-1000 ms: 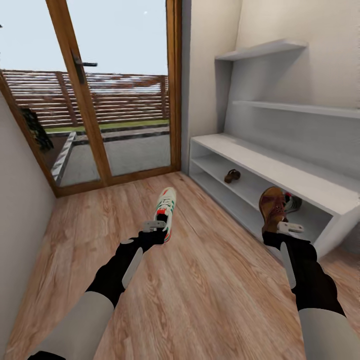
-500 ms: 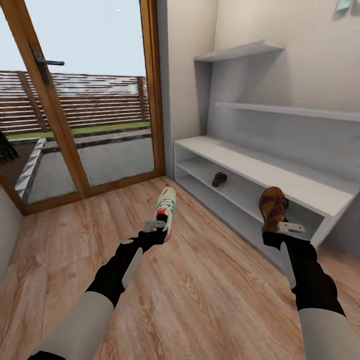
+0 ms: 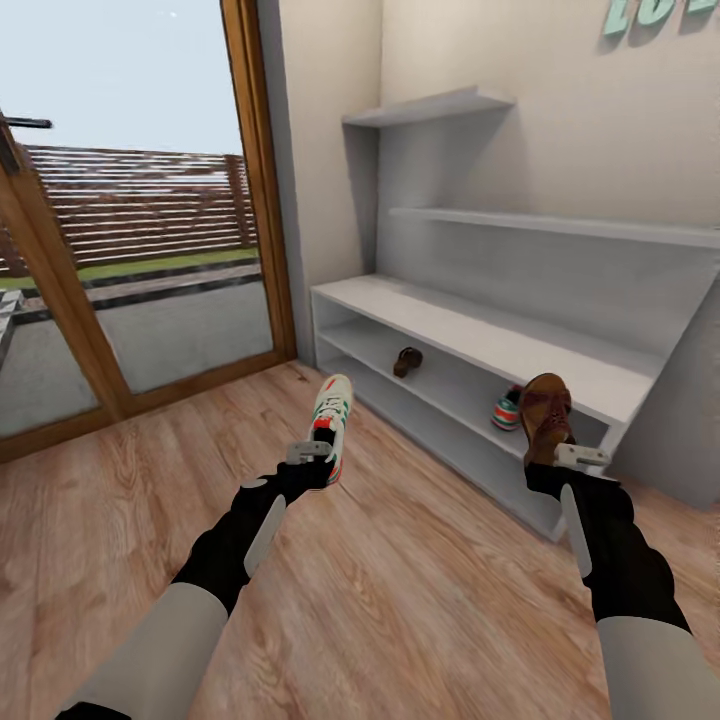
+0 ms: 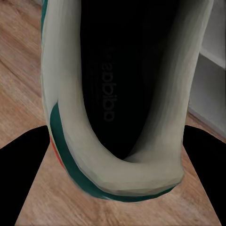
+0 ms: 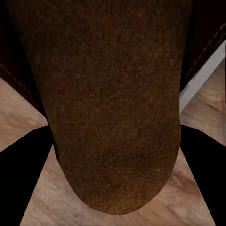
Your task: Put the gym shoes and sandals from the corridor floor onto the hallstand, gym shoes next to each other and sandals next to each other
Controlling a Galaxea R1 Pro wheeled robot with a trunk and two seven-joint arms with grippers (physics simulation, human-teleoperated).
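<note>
Sneaker point(image 3: 332, 415) clamped heel-first in my left gripper point(image 3: 312, 452), sandal point(image 3: 545, 415) pinched in my right gripper point(image 3: 578, 457), both raised off the floor point(image 3: 400, 600). Light, flexible loads, I judge; heel holds look secure. Rack point(image 3: 480, 340) ahead of my right gripper.

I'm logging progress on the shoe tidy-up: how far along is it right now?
About half done. One sandal and one gym shoe already sit on the hallstand's lower shelves. In hand: the left gripper holds the second gym shoe, and the right gripper holds the second sandal. Left to do: set each beside its mate.
</note>
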